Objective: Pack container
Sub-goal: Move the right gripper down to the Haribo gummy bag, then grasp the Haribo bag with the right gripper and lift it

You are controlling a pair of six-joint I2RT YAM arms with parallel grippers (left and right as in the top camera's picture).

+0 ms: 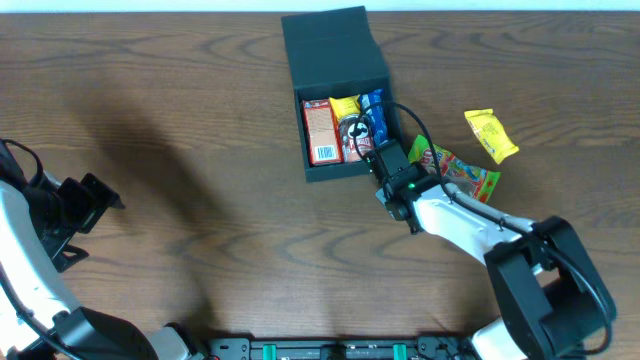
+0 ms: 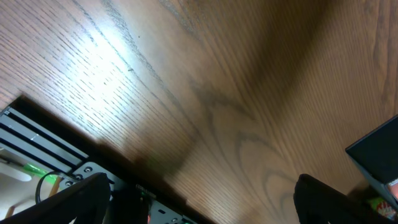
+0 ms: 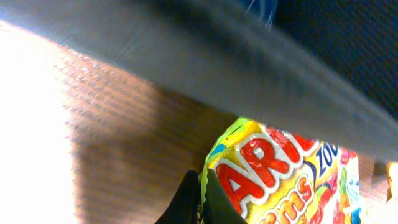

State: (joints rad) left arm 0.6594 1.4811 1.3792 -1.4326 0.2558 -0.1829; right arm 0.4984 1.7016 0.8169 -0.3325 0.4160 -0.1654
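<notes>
two claws show over the wooden surface. nearest, at the left, the left claw hovers over bare wood, its fingers wide apart. the right claw is pinched together on the edge of a colourful candy bag, just beside the near right corner of the container. farther back the container sits open, lid flap raised behind, a red-and-white carton and other packets inside. a yellow packet lies well to its right.

I see R arm: white shell, blk joints, looped blk cable, green LED. L arm same; L gripper blk.
</notes>
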